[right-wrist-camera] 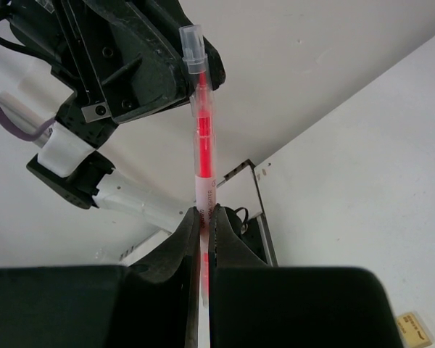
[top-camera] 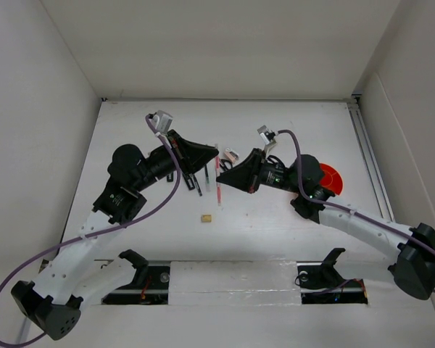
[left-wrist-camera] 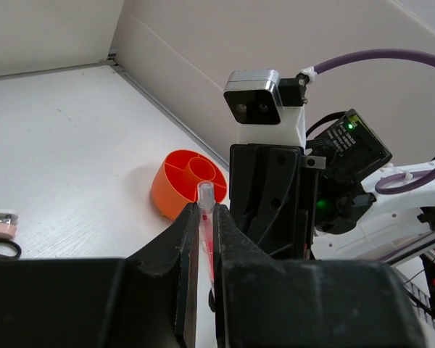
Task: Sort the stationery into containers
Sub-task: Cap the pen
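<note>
The thin red-orange pen (top-camera: 219, 185) is held up off the table between both grippers. My right gripper (top-camera: 225, 177) is shut on its lower half; in the right wrist view the pen (right-wrist-camera: 201, 138) sticks up out of the closed jaws (right-wrist-camera: 203, 214). My left gripper (top-camera: 214, 154) is closed on the end with the clear cap, and the pen (left-wrist-camera: 206, 221) fills the narrow gap between its jaws (left-wrist-camera: 206, 210). The round orange cup (top-camera: 333, 177) stands at the right, partly hidden by the right arm; its dividers show in the left wrist view (left-wrist-camera: 188, 177).
Dark pens (top-camera: 193, 181) lie under the left gripper. The black-handled scissors (top-camera: 227, 162) and the pinkish-white piece (top-camera: 230, 154) lie behind the grippers; both show at the left wrist view's edge, scissors (left-wrist-camera: 0, 249), piece (left-wrist-camera: 0, 226). The tan eraser (top-camera: 206, 217) lies nearer the front.
</note>
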You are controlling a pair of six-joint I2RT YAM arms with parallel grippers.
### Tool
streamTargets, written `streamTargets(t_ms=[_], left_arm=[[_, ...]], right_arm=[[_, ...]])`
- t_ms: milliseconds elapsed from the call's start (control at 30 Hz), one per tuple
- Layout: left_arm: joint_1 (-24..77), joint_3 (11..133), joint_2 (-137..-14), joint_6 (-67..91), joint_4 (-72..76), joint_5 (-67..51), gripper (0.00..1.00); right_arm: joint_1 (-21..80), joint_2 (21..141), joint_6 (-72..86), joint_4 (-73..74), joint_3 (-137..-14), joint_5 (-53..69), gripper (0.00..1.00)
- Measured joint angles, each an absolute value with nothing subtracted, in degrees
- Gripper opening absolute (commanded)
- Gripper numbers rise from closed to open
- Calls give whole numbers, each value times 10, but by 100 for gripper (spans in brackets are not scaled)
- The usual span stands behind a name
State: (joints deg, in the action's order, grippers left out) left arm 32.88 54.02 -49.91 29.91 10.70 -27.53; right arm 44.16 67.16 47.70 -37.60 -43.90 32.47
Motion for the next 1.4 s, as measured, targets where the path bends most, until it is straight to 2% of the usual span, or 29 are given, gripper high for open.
streamTargets(t_ms=[867,1400], left_arm=[[329,559,-532,307,134,-299,0],[329,608,-583,269,85,-347,0]], right_arm=[[443,660,521,-467,-398,287,0],[447,609,434,-292,-434,253,0]])
